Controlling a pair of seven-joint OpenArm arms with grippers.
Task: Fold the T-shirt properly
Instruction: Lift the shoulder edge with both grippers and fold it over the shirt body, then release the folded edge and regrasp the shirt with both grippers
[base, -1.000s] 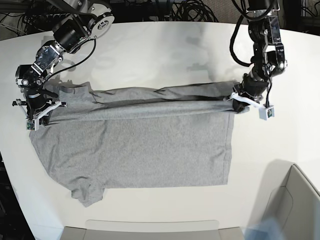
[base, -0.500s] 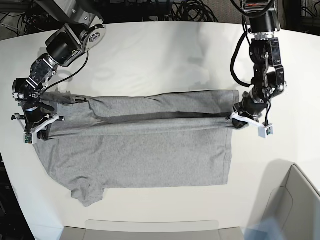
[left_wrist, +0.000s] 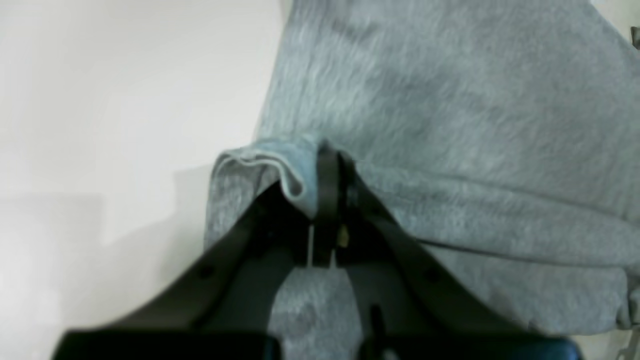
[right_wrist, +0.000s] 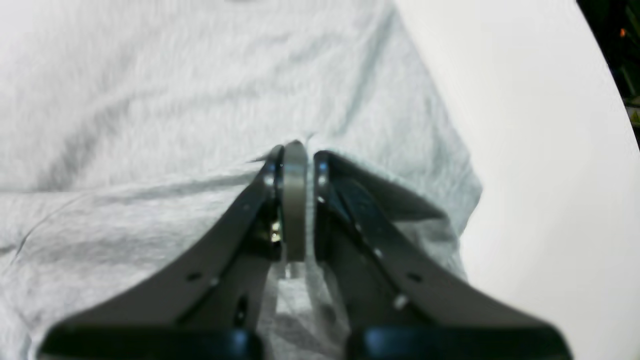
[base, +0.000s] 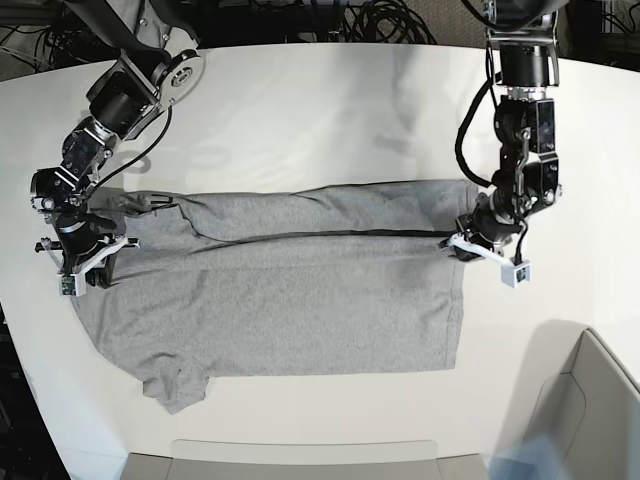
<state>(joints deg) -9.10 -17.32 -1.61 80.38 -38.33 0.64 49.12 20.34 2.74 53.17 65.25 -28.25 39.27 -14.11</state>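
Grey and heathered, the T-shirt (base: 290, 290) lies spread across the middle of the white desk (base: 330, 110), its far long edge lifted and doubled over toward the near side so that a long fold runs from one arm to the other. At the T-shirt's sleeve end, the left gripper (base: 462, 240) has its fingers (left_wrist: 327, 195) clenched on a bunched corner of the cloth, the fabric puckering around the tips in the left wrist view. At the T-shirt's hem end, the right gripper (base: 88, 262) likewise has its fingers (right_wrist: 295, 200) pinched tight on the fabric. Below the fold, the rest of the T-shirt rests flat on the desk, with one short sleeve (base: 178, 385) sticking out at the near corner. Beyond the T-shirt's hem end, a pale bin (base: 590, 410) sits at the desk's near edge.
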